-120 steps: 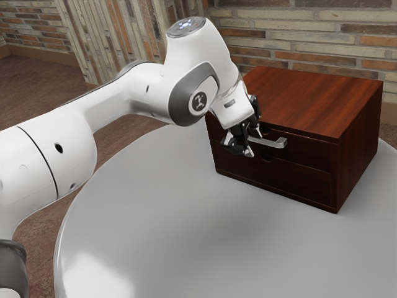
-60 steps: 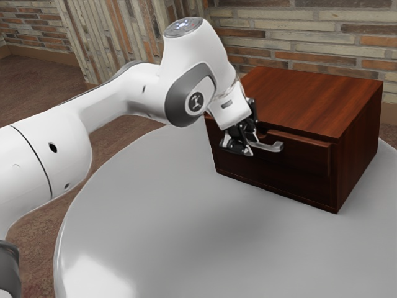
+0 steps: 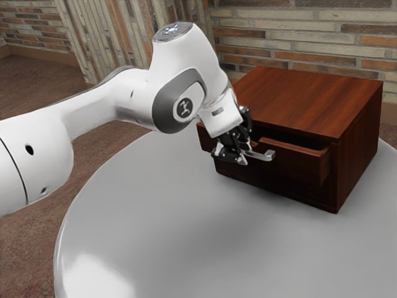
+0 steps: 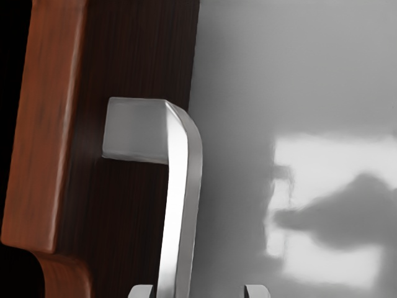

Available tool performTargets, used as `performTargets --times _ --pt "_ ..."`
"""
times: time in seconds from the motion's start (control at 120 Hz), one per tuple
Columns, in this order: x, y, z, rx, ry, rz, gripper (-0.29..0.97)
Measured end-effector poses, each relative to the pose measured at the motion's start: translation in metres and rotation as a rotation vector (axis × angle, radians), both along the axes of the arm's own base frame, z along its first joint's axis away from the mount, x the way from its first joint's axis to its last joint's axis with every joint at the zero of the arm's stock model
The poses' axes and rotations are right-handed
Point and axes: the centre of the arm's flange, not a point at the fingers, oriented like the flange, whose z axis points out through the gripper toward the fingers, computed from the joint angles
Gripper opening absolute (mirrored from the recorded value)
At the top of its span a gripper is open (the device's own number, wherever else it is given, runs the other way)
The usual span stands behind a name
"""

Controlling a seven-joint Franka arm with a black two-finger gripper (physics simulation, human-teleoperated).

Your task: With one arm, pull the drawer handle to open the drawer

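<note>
Drawer point(image 3: 294, 162): the upper front of the dark wood cabinet point(image 3: 310, 99), right of centre in the exterior view. It is part way out. Its front stands proud of the cabinet face, with a dark gap behind its top edge. The panel beneath it is set further back.

Handle point(image 3: 263, 154): a silver bar across the drawer front, near the frame's middle. My gripper point(image 3: 236, 155) is at the bar's left end in that frame, at the end of the white arm point(image 3: 124, 105) that comes in from the left edge.

Wrist view: the handle point(image 4: 183, 186) runs from between my fingertips point(image 4: 141, 291) out to its bent end post, which meets the drawer front point(image 4: 124, 62). The fingers are apart, not clamped. The one on the drawer side lies against the bar. The other stands clear of it, with grey table point(image 4: 298, 74) showing in the gap. So the bar is hooked rather than pinched.

The cabinet rests on the round grey table point(image 3: 186, 236), toward its far right part. A brick wall point(image 3: 310, 31) runs along the top of the frame. On the table in the wrist view, beyond the handle, a dark shadow crosses a bright patch.
</note>
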Motion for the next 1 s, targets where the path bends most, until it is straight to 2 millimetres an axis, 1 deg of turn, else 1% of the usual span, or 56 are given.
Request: performTargets --times 0.183,0.35,0.508,0.8,1.0 --pt "-0.008 -0.001 -0.002 -0.004 0.003 -0.003 0.09" --pt "-0.018 0.004 0.001 -0.002 0.004 -0.001 0.07" --pt "-0.027 0.006 -0.002 0.0 0.009 -0.002 0.07" --pt "-0.047 0.0 -0.006 -0.007 0.015 -0.014 0.08" --pt "-0.063 0.003 0.001 -0.002 0.007 -0.015 0.05"
